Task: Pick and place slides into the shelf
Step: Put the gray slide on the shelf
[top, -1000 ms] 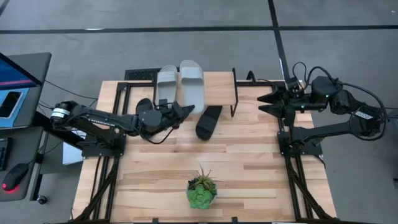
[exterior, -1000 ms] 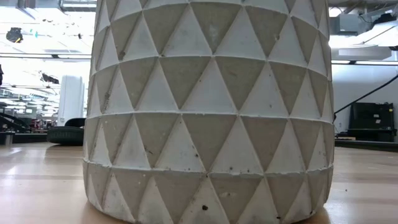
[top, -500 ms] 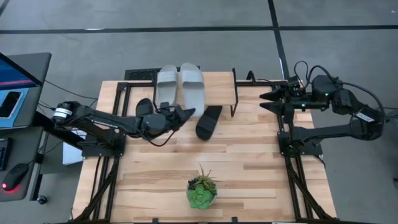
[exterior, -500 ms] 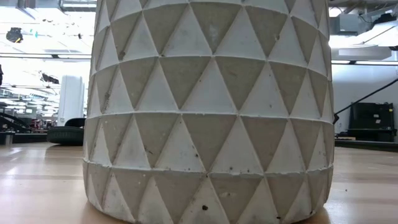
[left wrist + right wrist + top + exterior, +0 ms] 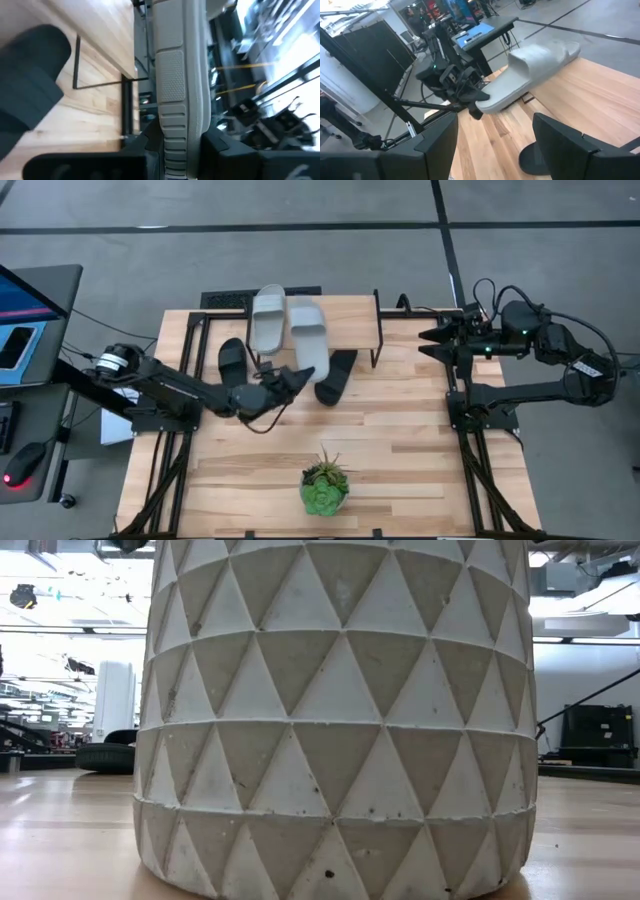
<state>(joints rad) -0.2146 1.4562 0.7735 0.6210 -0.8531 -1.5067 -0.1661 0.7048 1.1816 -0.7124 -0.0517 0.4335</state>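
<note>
A light grey slide (image 5: 308,337) is in my left gripper (image 5: 292,373), which is shut on its heel end near the table's middle. The right wrist view shows this slide (image 5: 540,60) raised off the wood. The second grey slide (image 5: 267,318) lies askew on the shelf (image 5: 345,318) at the far edge, its toe past the plank. One black slide (image 5: 231,360) lies left of my left gripper, the other (image 5: 336,374) to its right, both on the table. My right gripper (image 5: 426,343) waits open at the right edge. My left gripper pinches the grey slide's heel end (image 5: 489,103) between its two fingers, which stand on either side of the sole (image 5: 175,132) in the left wrist view. The fingers come slanting from the near left. The slide is lifted, its toe end (image 5: 567,49) raised and pointing toward the far edge.
A small green plant (image 5: 324,485) in a patterned grey pot (image 5: 340,710) stands near the table's near edge and fills the low view. The shelf's black wire leg (image 5: 378,330) rises right of the slides. Bare wood lies on the table's right half.
My left gripper has drawn back toward the near edge, taking the right-hand grey slide lower with it. The other grey slide has stayed as it was. The black slide on the left, earlier under the arm, is now uncovered.
</note>
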